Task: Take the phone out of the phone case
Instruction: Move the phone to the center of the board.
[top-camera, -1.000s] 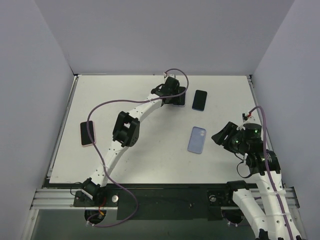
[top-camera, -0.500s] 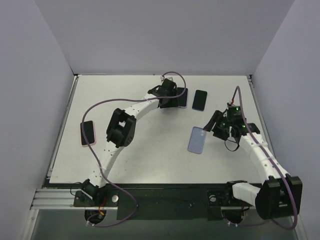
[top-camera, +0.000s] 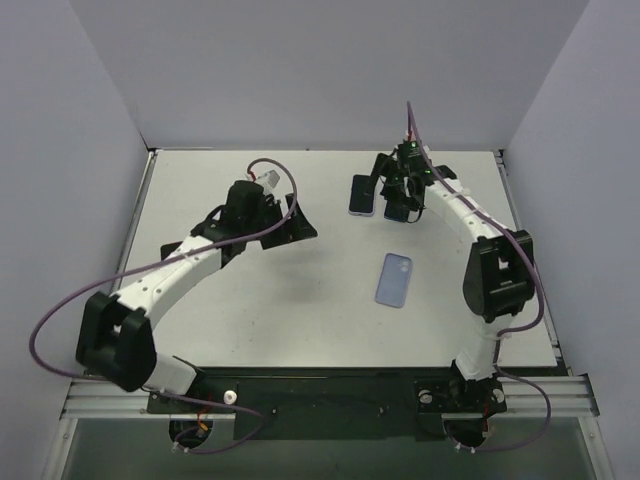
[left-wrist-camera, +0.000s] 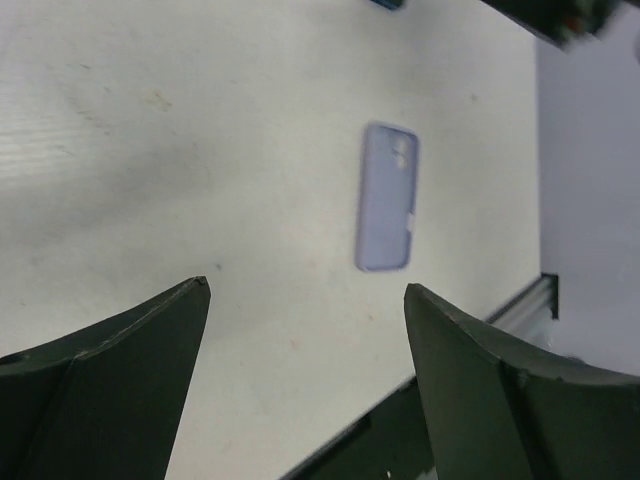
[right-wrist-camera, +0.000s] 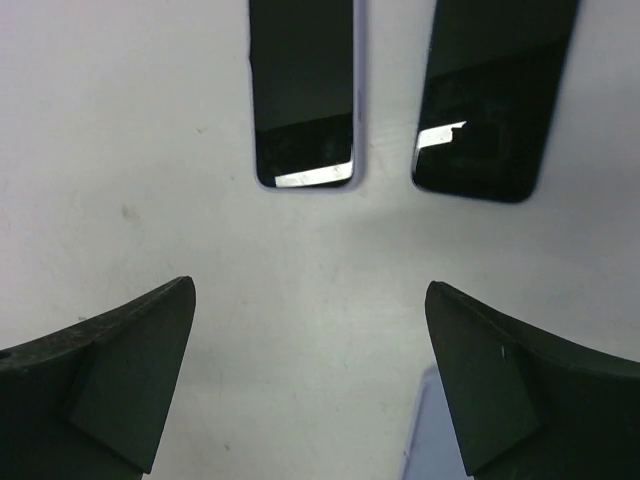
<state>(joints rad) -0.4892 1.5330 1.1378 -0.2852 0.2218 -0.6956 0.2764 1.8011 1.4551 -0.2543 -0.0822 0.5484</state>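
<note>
A dark phone with a thin lavender rim (top-camera: 362, 195) lies screen up at the far middle of the table. It also shows in the right wrist view (right-wrist-camera: 303, 90). A second black phone (right-wrist-camera: 495, 100) lies right beside it, partly under my right arm in the top view (top-camera: 400, 208). My right gripper (top-camera: 386, 190) (right-wrist-camera: 310, 283) hovers over the two phones, open and empty. A lavender case (top-camera: 394, 279) (left-wrist-camera: 388, 210) lies open side up mid-table; no phone is inside. My left gripper (top-camera: 298, 228) (left-wrist-camera: 307, 286) is open and empty, left of the phones.
The white table (top-camera: 300, 300) is walled on three sides. The left arm (top-camera: 160, 275) sweeps across the left half, and the right arm (top-camera: 495, 270) stands along the right side. The dark front rail (left-wrist-camera: 470, 340) shows in the left wrist view.
My left gripper has pulled back left from the far phone, uncovering it. My right arm has swung from the near right up to the two far phones.
</note>
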